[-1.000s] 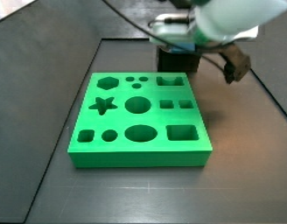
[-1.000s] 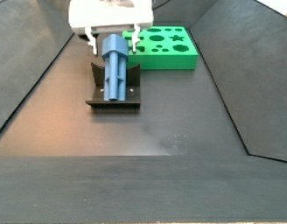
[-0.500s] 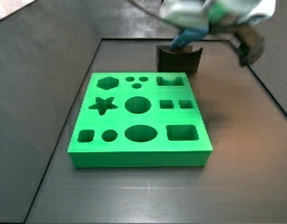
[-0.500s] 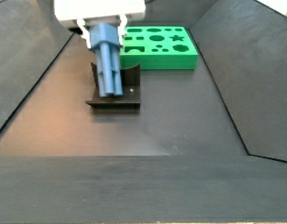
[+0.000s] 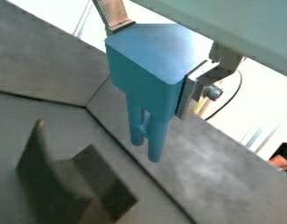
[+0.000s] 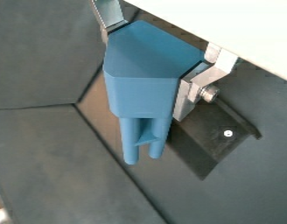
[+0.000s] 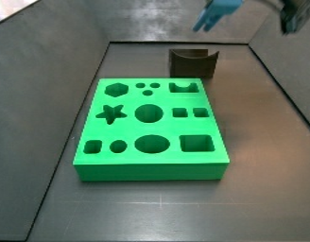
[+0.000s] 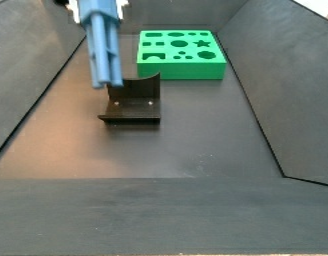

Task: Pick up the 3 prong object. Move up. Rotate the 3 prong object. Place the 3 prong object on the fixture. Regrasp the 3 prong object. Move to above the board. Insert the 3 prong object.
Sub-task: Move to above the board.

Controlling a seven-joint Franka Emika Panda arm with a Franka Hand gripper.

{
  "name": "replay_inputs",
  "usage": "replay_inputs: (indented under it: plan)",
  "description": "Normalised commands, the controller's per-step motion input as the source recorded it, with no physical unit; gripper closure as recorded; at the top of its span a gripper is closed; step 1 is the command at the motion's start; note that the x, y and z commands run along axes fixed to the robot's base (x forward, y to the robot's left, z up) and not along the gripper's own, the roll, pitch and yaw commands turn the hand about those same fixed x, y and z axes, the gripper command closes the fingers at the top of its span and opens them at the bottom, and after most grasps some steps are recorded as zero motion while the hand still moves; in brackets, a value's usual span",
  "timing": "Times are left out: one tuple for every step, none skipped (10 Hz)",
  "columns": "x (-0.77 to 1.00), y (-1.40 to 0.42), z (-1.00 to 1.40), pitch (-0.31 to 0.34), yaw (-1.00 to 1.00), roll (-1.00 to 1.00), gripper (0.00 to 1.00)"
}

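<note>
The gripper point(image 5: 157, 66) is clamped on the thick end of the 3 prong object point(image 5: 149, 83), a matte blue-grey plastic piece with a wedge-shaped head tapering into slim parallel bars. Flat silver fingers point(image 6: 195, 86) press its sides. It hangs in the air above the fixture point(image 8: 131, 103), a dark notched block on the smooth grey worktop point(image 8: 194, 140), beside the glossy green board point(image 7: 151, 128) with shaped cut-outs.

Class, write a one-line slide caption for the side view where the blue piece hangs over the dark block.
Gripper holds the 3 prong object above the fixture, beside the board.
</note>
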Motion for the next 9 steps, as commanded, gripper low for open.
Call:
replay_inputs:
  plan:
    - [0.22,0.11,1.00,0.080,0.07,-0.02,1.00]
    - [0.20,0.09,1.00,0.086,0.07,-0.03,1.00]
    - [0.17,0.06,0.95,0.091,0.07,-0.03,1.00]
    - [0.10,0.03,0.73,0.096,0.07,-0.03,1.00]
    - [0.07,0.01,0.57,0.100,0.07,-0.04,1.00]
    - [0.05,0.00,0.42,0.105,0.07,-0.04,1.00]
    - [0.04,-0.01,0.26,0.103,0.08,-0.04,1.00]
    - [-0.81,-1.00,0.26,-0.084,-0.13,-1.00,1.00]
    - [-0.82,-1.00,0.26,-0.095,-0.13,-1.00,1.00]
